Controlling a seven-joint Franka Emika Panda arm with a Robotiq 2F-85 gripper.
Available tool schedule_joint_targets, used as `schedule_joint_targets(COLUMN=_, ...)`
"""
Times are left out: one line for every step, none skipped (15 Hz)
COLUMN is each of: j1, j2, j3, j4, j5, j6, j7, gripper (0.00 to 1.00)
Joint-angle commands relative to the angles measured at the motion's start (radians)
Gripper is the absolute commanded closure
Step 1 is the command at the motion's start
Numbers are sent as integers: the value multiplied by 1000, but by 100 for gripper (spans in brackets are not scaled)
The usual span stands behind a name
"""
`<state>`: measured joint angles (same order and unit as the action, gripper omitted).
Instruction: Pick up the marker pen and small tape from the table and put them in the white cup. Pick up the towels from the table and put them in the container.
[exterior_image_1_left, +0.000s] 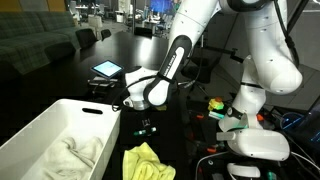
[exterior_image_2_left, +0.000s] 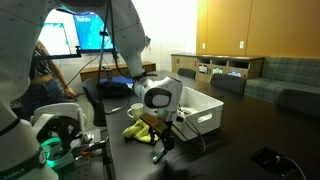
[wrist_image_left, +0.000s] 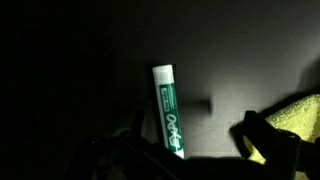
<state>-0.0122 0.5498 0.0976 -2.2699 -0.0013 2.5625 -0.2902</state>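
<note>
Marker pen (wrist_image_left: 169, 110) lying beneath wrist; arm (exterior_image_1_left: 178, 55) bent steeply downward, fingers (wrist_image_left: 268, 145) spread wide, empty.

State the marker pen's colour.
The marker pen is green and white, clearest in the wrist view.

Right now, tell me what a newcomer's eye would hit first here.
The bright yellow-green towel lies crumpled on the dark table, beside the big white container with a white towel inside. In the wrist view, a green-and-white marker pen glows against black.
</note>
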Motion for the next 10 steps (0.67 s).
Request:
schedule_joint_targets(j1=-28, j2=7, j3=16, j4=-37, j5=-6, j6=86, j7=-33, gripper=0)
schedule_joint_targets(j1=-29, j2=10, j3=13, j4=-43, j5=-11, j6=104, j7=-33, gripper=0)
schedule_joint_targets(j1=-26, j2=14, j3=7, j4=-46, j5=-16, j6=120, j7=-25, gripper=0)
schedule_joint_targets(j1=-18, j2=19, j3=-3, j4=-48, j5=-27, j6=139, j7=-11, gripper=0)
schedule_joint_targets(j1=-13, j2=24, j3=-10, j4=-50, j5=-36, j6=157, j7=-2, gripper=0)
schedule_joint_targets(j1=-4, j2=29, j3=-22, j4=-52, j5=-52, j6=175, j7=10, gripper=0)
schedule_joint_targets(j1=8, j2=36, j3=-37, j4=-51, j5=-72, j6=194, j7=21, gripper=0)
schedule_joint_targets(j1=15, j2=44, j3=-48, j4=-49, j5=-90, j6=213, j7=30, gripper=0)
schedule_joint_targets(j1=21, j2=52, j3=-59, j4=-46, j5=-109, j6=232, j7=36, gripper=0)
schedule_joint_targets(j1=27, j2=61, j3=-71, j4=-43, j5=-127, j6=254, j7=43, gripper=0)
